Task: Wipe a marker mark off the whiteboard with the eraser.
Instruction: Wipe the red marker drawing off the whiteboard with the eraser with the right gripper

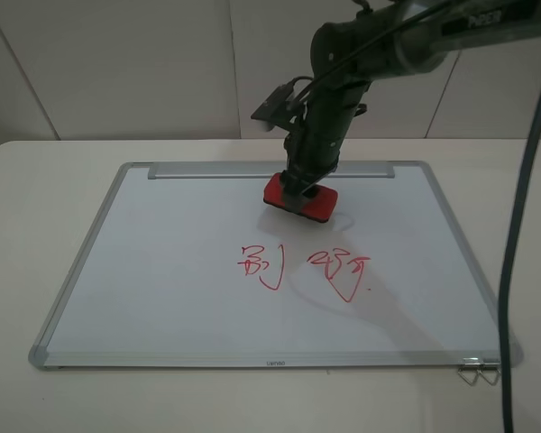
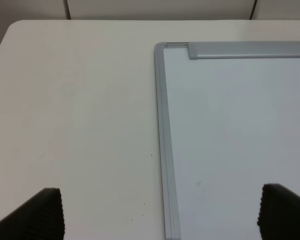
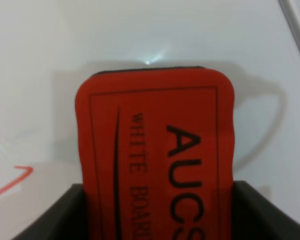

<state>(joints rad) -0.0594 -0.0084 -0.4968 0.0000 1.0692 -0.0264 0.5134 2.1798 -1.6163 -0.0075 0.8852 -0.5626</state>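
Note:
The whiteboard (image 1: 162, 271) lies flat on the table, its metal bar (image 1: 270, 170) on the far edge. The marker mark (image 1: 259, 265), red boxy squiggles with a hooked stroke, sits near the board's middle. My right gripper (image 1: 302, 187) is shut on the red eraser (image 1: 299, 200), holding it low over the board's far part, behind the mark. The right wrist view shows the eraser (image 3: 155, 150) with "AUCS" lettering between the dark fingers (image 3: 65, 215); whether it touches the board cannot be told. My left gripper (image 2: 160, 220) is open, facing the board's far left frame (image 2: 162, 125).
A second red scribble with a downward V (image 1: 343, 271) lies right of the mark. A metal clip (image 1: 476, 372) sits at the board's near right corner. A dark cable (image 1: 514, 271) hangs on the right. The white table (image 1: 36, 198) surrounds the board.

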